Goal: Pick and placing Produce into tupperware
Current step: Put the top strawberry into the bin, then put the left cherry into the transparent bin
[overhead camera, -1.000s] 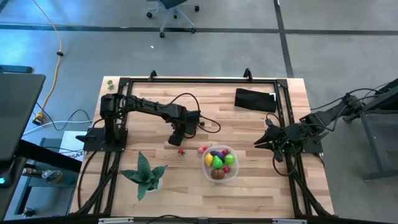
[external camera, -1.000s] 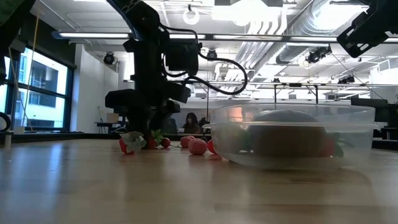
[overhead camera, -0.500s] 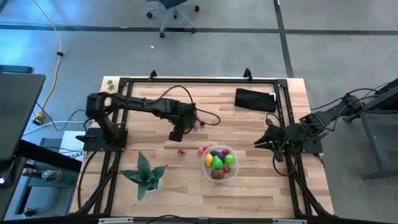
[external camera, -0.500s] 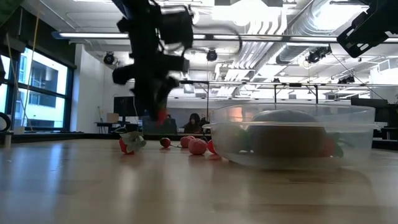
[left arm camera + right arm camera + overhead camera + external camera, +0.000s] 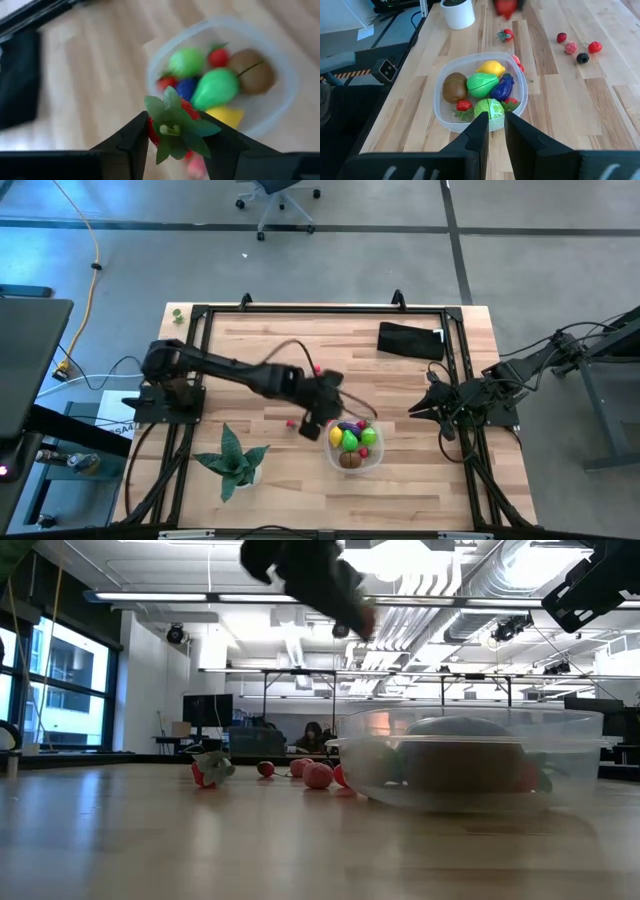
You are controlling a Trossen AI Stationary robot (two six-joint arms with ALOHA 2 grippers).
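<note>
My left gripper hangs above the table just left of the tupperware, shut on a red toy strawberry with a green leafy cap. The tupperware is clear and round and holds brown, yellow, green, purple and red produce. Another strawberry and several small red and pink berries lie on the wood. My right gripper waits shut, right of the tupperware. My left gripper pinches the strawberry between its two fingers at the sides of the red body. The leafy cap faces the wrist camera. The fingers point down from above, and the strawberry is lifted clear of the table.
A spiky green potted plant stands near the table's near-left part. A black pouch lies toward the far-right corner. A black frame runs around the table. Bare wood lies between the tupperware and the pouch.
My left gripper already held one strawberry among the pieces on the table and lifted it clear. It then swung up and toward the table's right and near side, ending beside the tupperware. The other strawberry and the berries stayed where they were.
</note>
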